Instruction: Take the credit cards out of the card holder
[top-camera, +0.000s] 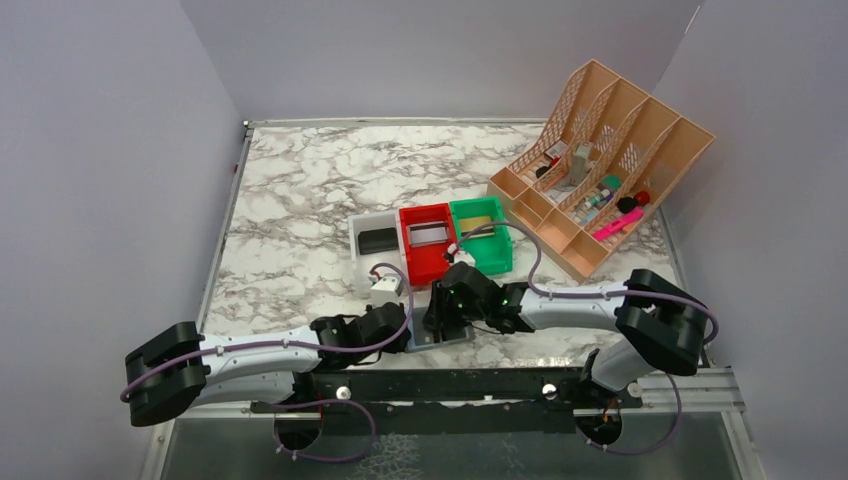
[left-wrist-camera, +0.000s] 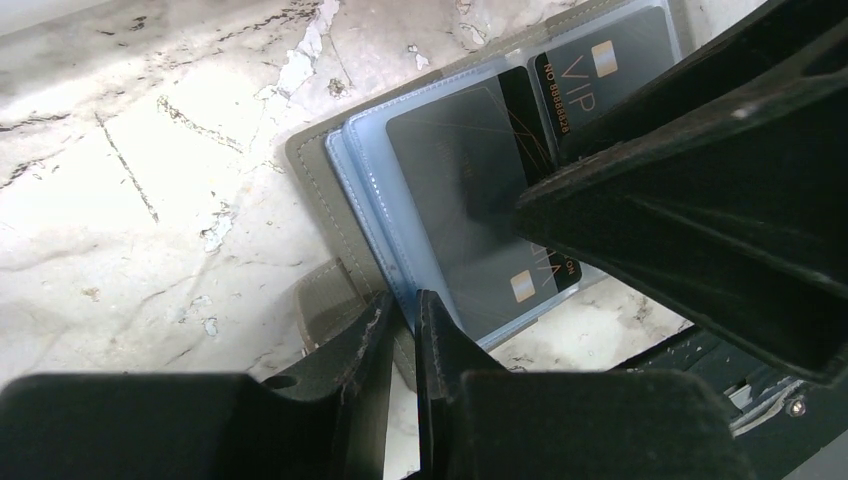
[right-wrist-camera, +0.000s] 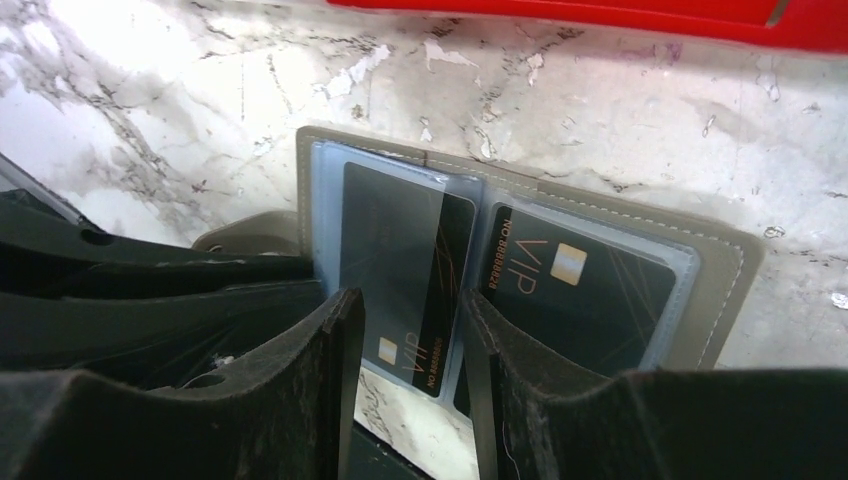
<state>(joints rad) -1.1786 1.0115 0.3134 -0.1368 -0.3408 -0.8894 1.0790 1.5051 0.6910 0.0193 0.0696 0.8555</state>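
Observation:
The card holder (top-camera: 445, 338) lies open on the marble near the table's front edge, grey cover (right-wrist-camera: 722, 290) down and pale blue sleeves up. One black credit card (right-wrist-camera: 395, 250) sits in the left sleeve, only its inner strip uncovered. A second black card (right-wrist-camera: 590, 290) fills the right sleeve. My left gripper (left-wrist-camera: 403, 312) is shut on the holder's left edge (left-wrist-camera: 310, 160), pinching the blue sleeve border beside the card (left-wrist-camera: 470, 190). My right gripper (right-wrist-camera: 410, 320) is open, its fingers standing either side of the left card's near end without touching it.
Just behind the holder stand a white bin (top-camera: 358, 255), a red bin (top-camera: 408, 250) and a green bin (top-camera: 502, 250); the white one holds a flat dark item, the red one a light grey item. A tan desk organiser (top-camera: 690, 140) with small items fills the back right. The red bin's wall (right-wrist-camera: 600, 15) is close ahead.

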